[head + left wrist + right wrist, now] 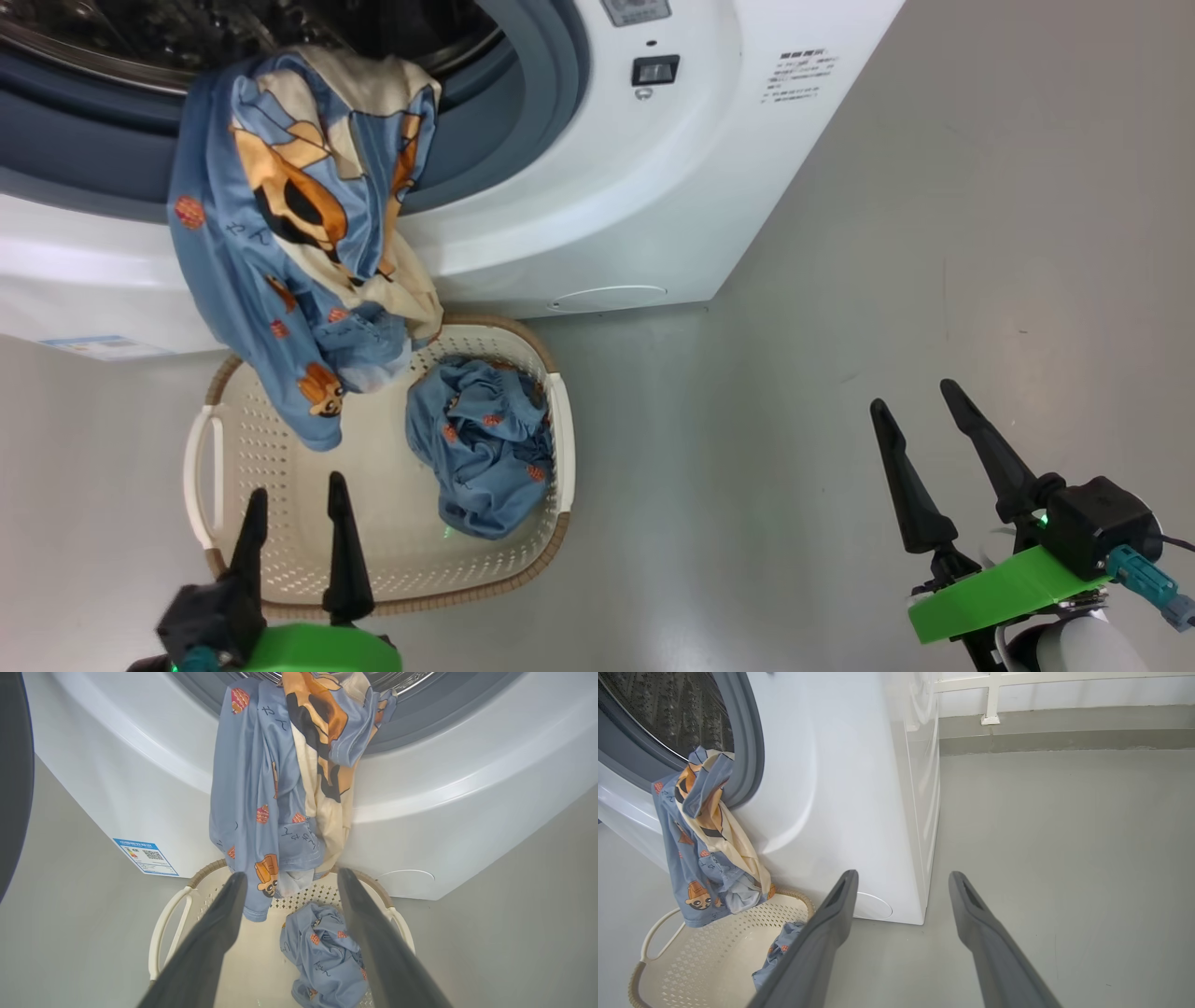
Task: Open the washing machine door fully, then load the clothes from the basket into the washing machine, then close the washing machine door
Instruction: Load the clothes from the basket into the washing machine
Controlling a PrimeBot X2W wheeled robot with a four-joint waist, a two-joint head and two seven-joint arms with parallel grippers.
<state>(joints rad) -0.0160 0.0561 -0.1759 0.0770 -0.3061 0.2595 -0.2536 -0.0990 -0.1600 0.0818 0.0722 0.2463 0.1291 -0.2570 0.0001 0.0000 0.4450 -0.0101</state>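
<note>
As the head view shows: the hanging garment [280, 233] droops out of the mouth of the washing machine [653, 187], and its bottom end dangles into the basket [561, 439].
Other piece: the crumpled garment [485, 448] lies in the right side of the basket, which sits on the floor [934, 233] just in front of the machine.
Left pincer [297, 487]: spread wide, holding nothing, over the near edge of the basket.
Right pincer [913, 396]: spread wide too, holding nothing, well apart to the right over bare floor.
Left wrist view: the hanging garment is light blue with a cream part and orange-brown bears. Only its top lies past the grey rubber ring [444, 714].
Right wrist view: the holey drum [668, 714] is dark behind it. The cloth looks soft and floppy, and most of it hangs outside.
What could go wrong: I think the hanging garment could slide back out, because so much of it pulls down. A shut door would pinch it. A grab at the crumpled garment might tug the dangling end too.
</note>
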